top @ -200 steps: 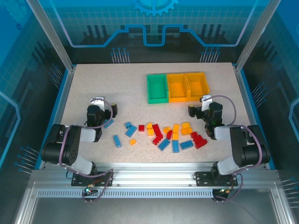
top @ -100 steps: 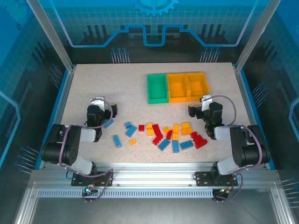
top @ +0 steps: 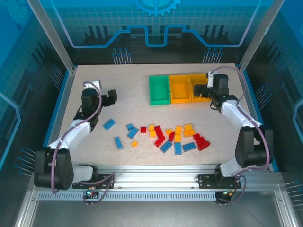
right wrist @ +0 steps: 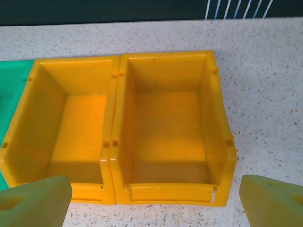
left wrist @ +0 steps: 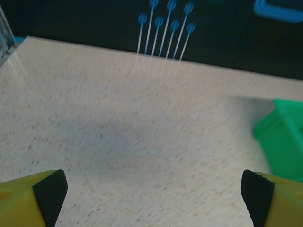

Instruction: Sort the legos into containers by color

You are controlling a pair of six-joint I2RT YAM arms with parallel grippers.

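Observation:
The legos (top: 163, 135) lie scattered across the front middle of the table in blue, red and yellow-orange; one blue brick (top: 109, 124) sits apart to the left. The containers stand in a row at the back: a green tray (top: 159, 89), then two orange-yellow trays (top: 180, 88) (top: 199, 84). Both orange-yellow trays (right wrist: 78, 127) (right wrist: 170, 127) are empty in the right wrist view. My right gripper (top: 200, 90) (right wrist: 154, 201) hangs open above the rightmost tray's near wall, holding nothing. My left gripper (top: 111, 95) (left wrist: 151, 198) is open over bare table, left of the green tray (left wrist: 284, 137).
Blue rails and metal posts border the table (top: 123, 78). Bare tabletop stretches at the back left and along the right side past the trays. The arm bases sit on the aluminium frame at the near edge.
Both arms have reached away from the near edge. The left gripper rose toward the back left, and the right gripper swung from beside the bricks to over the rightmost tray.

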